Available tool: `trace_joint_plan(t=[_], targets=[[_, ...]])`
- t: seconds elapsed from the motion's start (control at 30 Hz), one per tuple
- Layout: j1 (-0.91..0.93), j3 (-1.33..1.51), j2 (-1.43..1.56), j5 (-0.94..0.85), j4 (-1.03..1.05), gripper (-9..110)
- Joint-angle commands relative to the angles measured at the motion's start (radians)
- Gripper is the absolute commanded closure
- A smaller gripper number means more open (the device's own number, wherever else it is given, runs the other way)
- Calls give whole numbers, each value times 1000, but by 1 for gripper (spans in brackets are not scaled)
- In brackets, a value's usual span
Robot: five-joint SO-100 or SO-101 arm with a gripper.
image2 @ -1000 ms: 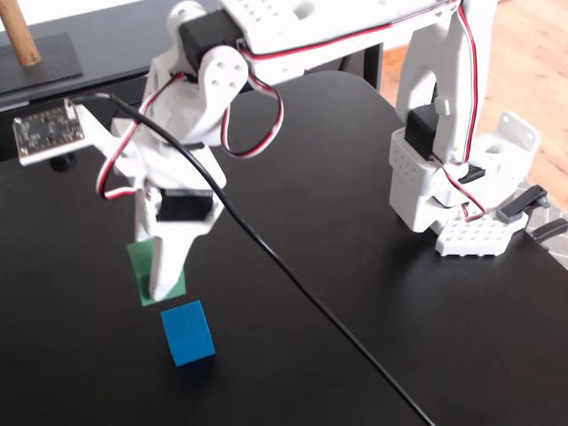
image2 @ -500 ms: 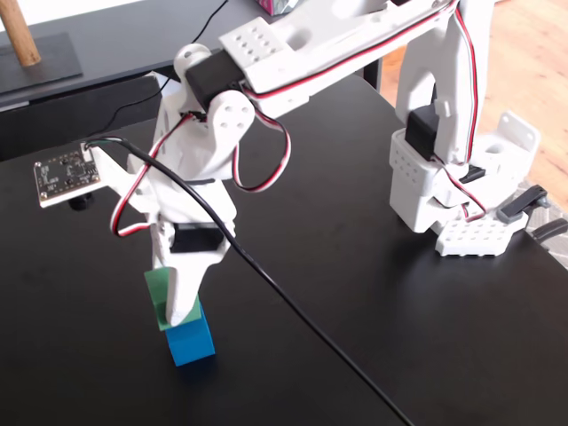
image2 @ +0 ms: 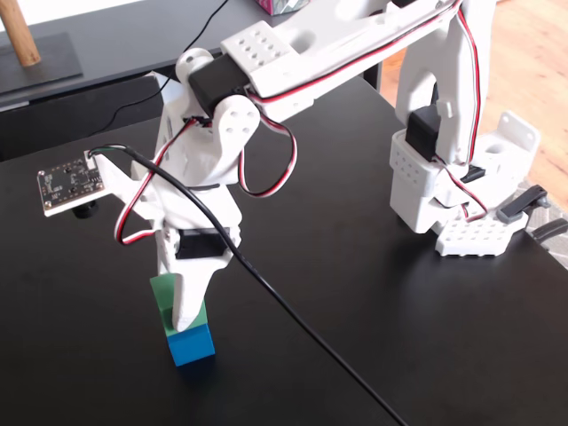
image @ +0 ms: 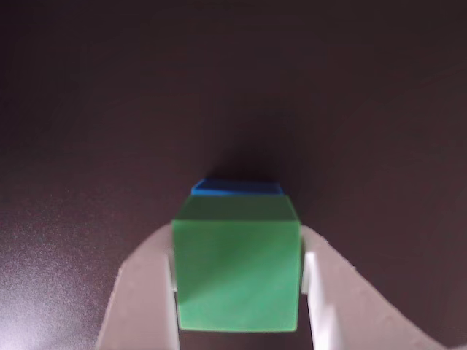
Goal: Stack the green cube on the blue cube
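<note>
No readable text or labels anywhere, seemingly.

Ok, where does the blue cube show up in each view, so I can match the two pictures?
Wrist view: the blue cube is only a thin strip at the middle, peeking out past the far edge of the green cube.
Fixed view: the blue cube sits on the black table at lower left, directly under the green cube.
Shared landmark: the green cube, held in the white gripper in both views.

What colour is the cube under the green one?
Bright blue: the blue cube shows best in the fixed view, beneath the green cube.
</note>
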Motion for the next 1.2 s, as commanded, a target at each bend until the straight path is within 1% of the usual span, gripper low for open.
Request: trace_joint_plan(t=[0.0,0.43,0.47,0.63,0.7,0.73,0.9,0.93,1.0,1.17], targets=[[5,2,21,-2,-25,91],[6,37,14,-14,-84,89],[8,43,14,-18,-95,88],[20,77,17,-35,-170,73],[28,87,18,-40,-199,73],[29,92,18,-41,-215,70],[43,103,18,-26,-281,66],[46,103,18,-25,-281,63],[49,104,18,-29,-284,62],[57,106,18,-40,-284,59]])
